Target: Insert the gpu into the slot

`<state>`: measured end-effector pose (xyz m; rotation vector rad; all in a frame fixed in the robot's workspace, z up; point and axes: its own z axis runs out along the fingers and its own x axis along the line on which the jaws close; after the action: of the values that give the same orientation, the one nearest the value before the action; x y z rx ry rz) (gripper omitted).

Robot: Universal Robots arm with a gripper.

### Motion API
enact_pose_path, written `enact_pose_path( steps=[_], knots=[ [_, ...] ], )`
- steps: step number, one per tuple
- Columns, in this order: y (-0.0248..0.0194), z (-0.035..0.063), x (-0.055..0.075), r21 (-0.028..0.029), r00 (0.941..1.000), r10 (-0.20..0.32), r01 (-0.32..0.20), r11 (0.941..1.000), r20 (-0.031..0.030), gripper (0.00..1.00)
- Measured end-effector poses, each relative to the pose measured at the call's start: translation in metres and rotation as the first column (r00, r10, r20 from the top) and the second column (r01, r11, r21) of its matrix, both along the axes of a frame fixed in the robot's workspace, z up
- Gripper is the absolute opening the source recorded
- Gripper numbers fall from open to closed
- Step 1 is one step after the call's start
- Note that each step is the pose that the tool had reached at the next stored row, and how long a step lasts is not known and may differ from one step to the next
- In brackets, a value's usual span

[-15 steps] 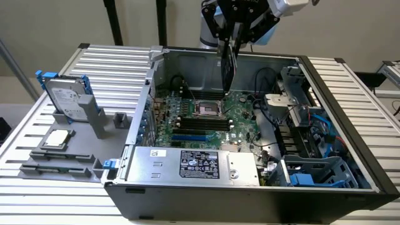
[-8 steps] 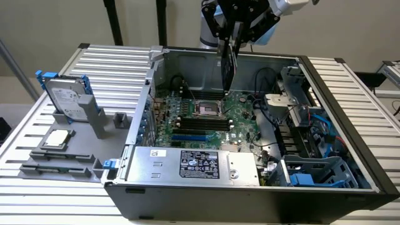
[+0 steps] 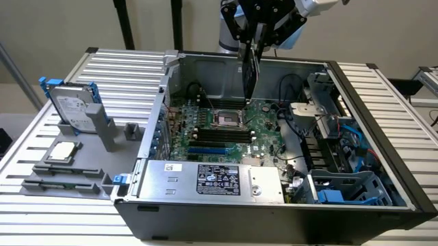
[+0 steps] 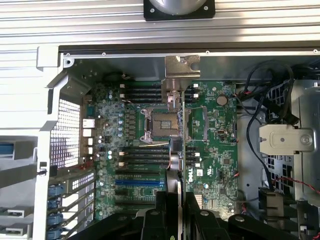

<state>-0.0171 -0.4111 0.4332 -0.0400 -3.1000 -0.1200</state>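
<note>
**GPU up in the air, slot still empty**

The gripper is pinching the upper end of the gpu, jaws closed down to the card's thickness. The card hangs upright and edge-on over the board. In the exterior view its lower end sits at roughly 1 to 2 o'clock from the CPU socket. The blue slot is at about 6 o'clock from that socket, well apart from the card with nothing in it, so I'd call this the carry/line-up step. In the wrist view, the silver bracket is at the end away from the jaws. Seating it looks to need the contact edge in line with the slot and right over it, then a straight push. Any tilt probably jams it.
</note>
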Motion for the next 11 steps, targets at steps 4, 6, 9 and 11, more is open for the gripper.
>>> enact_pose_path(
  steps=[4, 6, 9, 11],
  knots=[
    [0.0, 0.0006, 0.0, 0.0, 1.0, 0.0, 0.0, 1.0, 0.0, 0.26],
    [0.0, 0.0006, 0.0, 0.0, 1.0, 0.0, 0.0, 1.0, 0.0, 0.26],
    [0.0, 0.0008, 0.0, 0.0, 1.0, 0.0, 0.0, 1.0, 0.0, 0.26],
    [0.0, 0.0009, 0.0, 0.0, 1.0, 0.0, 0.0, 1.0, 0.0, 0.26]
  ],
)
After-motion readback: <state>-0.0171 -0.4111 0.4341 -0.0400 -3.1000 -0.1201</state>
